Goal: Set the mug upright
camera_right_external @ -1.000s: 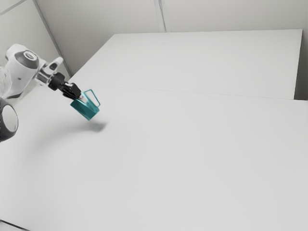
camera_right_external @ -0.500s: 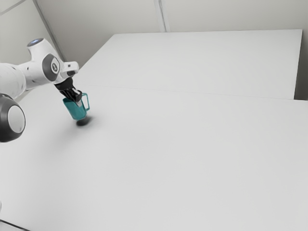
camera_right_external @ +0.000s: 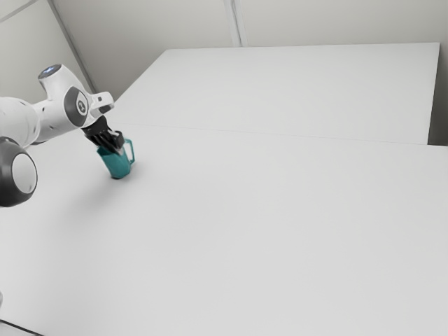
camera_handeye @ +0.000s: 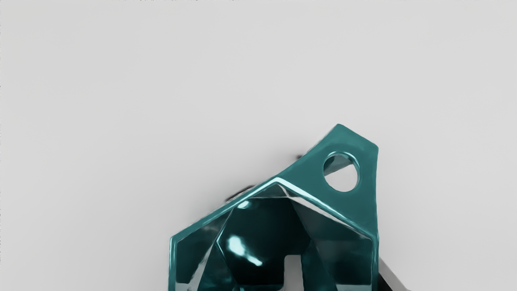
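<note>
Teal mug (camera_right_external: 119, 166) is mouth up at the white table (camera_right_external: 280, 224), its handle (camera_right_external: 132, 151) toward the exterior view's right. A grey part of the gripper (camera_right_external: 116, 148) reaches inside the mug; whether the jaws are open or gripping, I cannot tell. The arm (camera_right_external: 57, 115) slants down to the mug from the exterior view's left.

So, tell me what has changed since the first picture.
The teal faceted mug has swung from a steep tilt to nearly upright and come down, its base now at or close to the white table. It also shifted slightly toward the exterior view's left. The black tool turned to point more steeply downward; I can't tell whether it has let go. The table stayed as it was.
</note>
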Controlling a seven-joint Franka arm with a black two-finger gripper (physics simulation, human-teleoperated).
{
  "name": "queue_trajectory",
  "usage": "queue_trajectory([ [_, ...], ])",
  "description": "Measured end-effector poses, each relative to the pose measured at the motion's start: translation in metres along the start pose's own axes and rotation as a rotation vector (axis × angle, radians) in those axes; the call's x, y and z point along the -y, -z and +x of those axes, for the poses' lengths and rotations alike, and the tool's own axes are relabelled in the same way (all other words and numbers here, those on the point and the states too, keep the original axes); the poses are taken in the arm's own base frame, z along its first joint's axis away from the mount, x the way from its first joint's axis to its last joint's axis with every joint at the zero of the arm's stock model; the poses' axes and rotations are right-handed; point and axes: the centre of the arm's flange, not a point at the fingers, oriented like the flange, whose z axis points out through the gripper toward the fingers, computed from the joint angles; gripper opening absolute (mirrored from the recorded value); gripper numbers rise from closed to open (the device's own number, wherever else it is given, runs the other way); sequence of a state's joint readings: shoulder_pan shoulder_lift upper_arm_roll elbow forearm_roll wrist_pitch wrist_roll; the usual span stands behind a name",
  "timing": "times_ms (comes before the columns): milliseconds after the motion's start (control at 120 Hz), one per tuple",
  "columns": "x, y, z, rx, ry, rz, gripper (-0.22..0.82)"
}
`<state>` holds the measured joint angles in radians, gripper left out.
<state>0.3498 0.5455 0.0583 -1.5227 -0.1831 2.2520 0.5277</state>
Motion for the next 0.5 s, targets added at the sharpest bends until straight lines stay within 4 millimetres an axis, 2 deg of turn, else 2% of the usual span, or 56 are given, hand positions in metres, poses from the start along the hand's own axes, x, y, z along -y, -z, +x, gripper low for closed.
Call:
queue_trajectory([
  [133, 0.0, 0.002, 0.001, -0.007, 0.012, 0.004, 0.32],
  [200, -0.003, 0.015, 0.007, -0.025, 0.01, 0.013, 0.4],
  [233, -0.007, 0.037, 0.018, -0.049, -0.006, 0.028, 0.43],
  [300, -0.019, 0.103, 0.042, -0.097, -0.05, 0.069, 0.47],
  [383, -0.048, 0.174, 0.048, -0.09, -0.095, 0.085, 0.52],
  [417, -0.062, 0.19, 0.045, -0.062, -0.108, 0.071, 0.53],
  [458, -0.083, 0.201, 0.04, -0.014, -0.126, 0.044, 0.54],
  [500, -0.116, 0.216, 0.031, 0.039, -0.152, 0.02, 0.55],
])
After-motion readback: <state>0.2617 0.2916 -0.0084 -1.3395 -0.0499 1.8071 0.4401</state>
